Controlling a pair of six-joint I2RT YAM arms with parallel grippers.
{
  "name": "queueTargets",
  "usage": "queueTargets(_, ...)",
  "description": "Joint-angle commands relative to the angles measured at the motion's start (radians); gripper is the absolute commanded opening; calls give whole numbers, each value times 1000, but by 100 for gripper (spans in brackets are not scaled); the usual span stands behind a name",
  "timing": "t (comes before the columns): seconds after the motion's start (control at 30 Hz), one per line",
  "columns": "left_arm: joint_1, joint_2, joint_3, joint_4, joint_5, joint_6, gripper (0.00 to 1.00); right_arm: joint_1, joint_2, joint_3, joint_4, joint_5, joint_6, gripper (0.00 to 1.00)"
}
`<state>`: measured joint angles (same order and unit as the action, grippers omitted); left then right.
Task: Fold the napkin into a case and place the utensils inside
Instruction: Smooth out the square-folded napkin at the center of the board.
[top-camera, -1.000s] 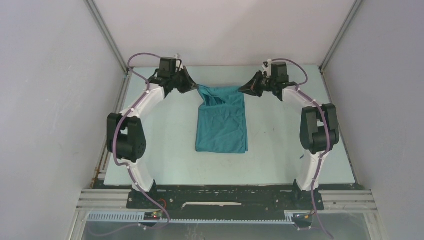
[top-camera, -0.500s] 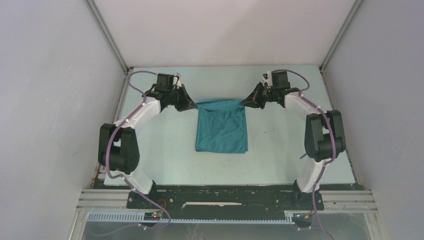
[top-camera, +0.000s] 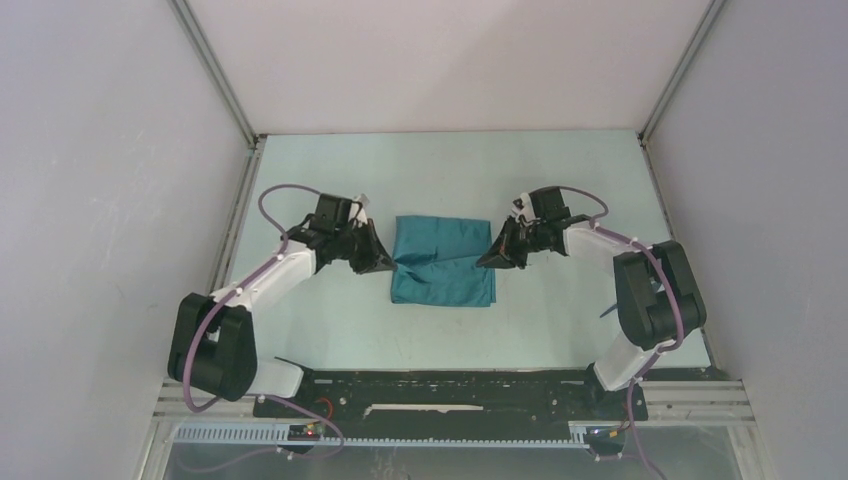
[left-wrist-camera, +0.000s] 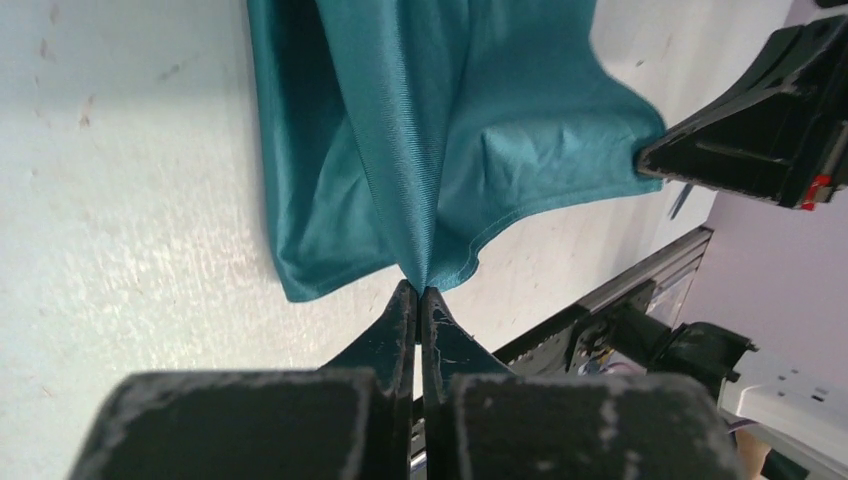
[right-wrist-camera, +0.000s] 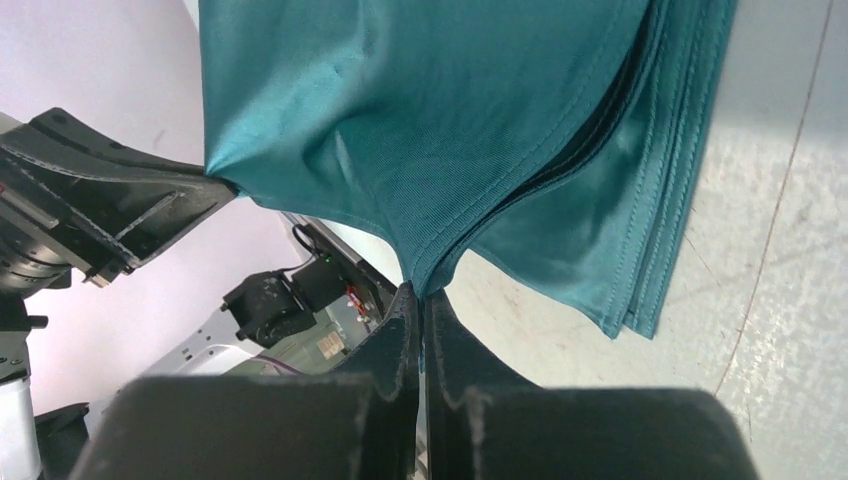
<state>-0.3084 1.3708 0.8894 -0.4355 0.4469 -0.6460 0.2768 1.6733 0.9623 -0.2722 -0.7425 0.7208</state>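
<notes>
Shiny teal satin napkin (top-camera: 443, 275), held between left gripper (top-camera: 390, 263) and right gripper (top-camera: 484, 259), both pairs of fingers pinched closed on its edge.

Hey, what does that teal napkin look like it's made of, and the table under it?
The napkin looks like thin, glossy satin-type woven fabric: fine ribbed weave, soft sheen, stitched hem, loose drape. The table seems a hard, smooth pale board, perhaps laminate or painted: faint glare and small scuffs show, but the exact material is unclear.
</notes>
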Motion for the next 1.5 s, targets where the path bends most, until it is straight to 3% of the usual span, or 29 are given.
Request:
queueTargets(0.0, -25, -31, -64, 23, -17, 1, 0, 10, -62, -32, 21, 16, -27, 0)
queueTargets(0.3, -34, -31, -186, 77, -26, -25, 0, 10, -53, -122, 52, 35, -38, 0)
queueTargets(1.37, -74, 65, -243, 116, -64, -24, 3, 32, -24, -183, 4, 124, -98, 0)
queueTargets(1.43, -74, 52, -247, 110, -64, -23, 9, 33, -31, -184, -15, 124, -97, 5)
queueTargets(1.47, -73, 43, -248, 104, -65, -22, 13, 33, -36, -183, -28, 121, -100, 13)
